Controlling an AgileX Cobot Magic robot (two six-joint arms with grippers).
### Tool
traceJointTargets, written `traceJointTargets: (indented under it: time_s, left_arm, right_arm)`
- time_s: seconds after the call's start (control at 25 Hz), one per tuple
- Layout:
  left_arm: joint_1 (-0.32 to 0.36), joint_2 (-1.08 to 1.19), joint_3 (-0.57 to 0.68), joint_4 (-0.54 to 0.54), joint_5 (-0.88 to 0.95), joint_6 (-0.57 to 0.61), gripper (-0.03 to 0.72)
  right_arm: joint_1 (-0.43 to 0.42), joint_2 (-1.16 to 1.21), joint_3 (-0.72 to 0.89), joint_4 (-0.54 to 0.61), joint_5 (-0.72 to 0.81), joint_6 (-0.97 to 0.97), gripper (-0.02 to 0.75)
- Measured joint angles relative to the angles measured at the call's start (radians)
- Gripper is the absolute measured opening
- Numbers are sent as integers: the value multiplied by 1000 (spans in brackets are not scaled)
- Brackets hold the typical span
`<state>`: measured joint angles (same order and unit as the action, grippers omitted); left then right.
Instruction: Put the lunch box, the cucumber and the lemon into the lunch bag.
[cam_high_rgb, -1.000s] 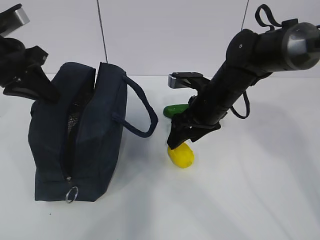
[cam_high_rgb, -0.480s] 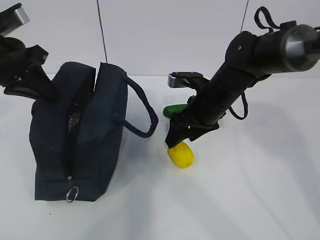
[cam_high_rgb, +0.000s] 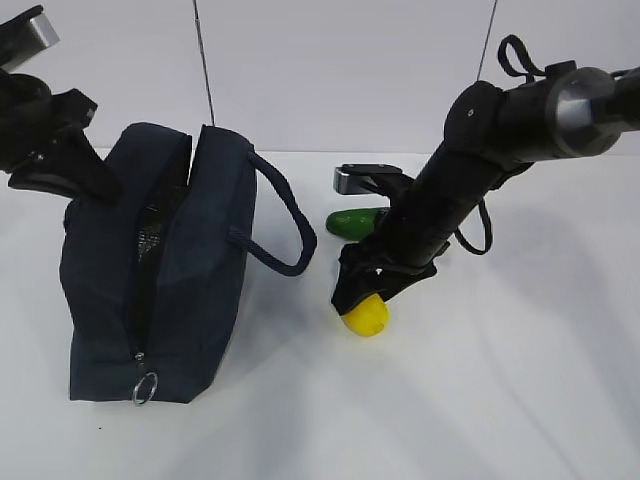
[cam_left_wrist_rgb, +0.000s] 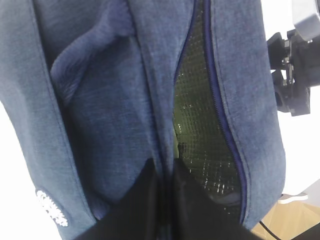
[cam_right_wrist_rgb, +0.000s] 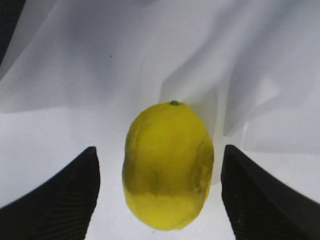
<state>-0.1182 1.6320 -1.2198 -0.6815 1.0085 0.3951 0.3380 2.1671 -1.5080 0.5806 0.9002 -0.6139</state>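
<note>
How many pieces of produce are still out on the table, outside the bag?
2: the lemon sits between the right gripper's open fingers, and the cucumber lies behind it, partly hidden by the arm.

You see only the left tip of the cucumber (cam_high_rgb: 355, 221) at centre frame in the exterior view; the right arm covers the rest. The lemon (cam_high_rgb: 366, 316) below it shows just its lower half under the right gripper (cam_high_rgb: 362, 292). At the upper left, the left arm runs off the frame edge. In the left wrist view, the lunch bag (cam_left_wrist_rgb: 125, 100) fills most of the frame, and its dark opening hides whatever lies inside. The lunch box cannot be made out anywhere.
</note>
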Motion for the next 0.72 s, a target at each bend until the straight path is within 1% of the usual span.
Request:
traceJointTargets:
  time_s: [0.16, 0.28, 0.72]
  left_arm:
    - [0, 0, 0, -2, 0, 0, 8]
    - [0, 0, 0, -3, 0, 0, 8]
    - [0, 0, 0, -8, 0, 0, 8]
  right_arm:
    - [0, 2, 0, 0, 9, 0, 570]
    - [0, 2, 0, 1, 12, 0, 547]
    - [0, 2, -2, 3, 26, 0, 395]
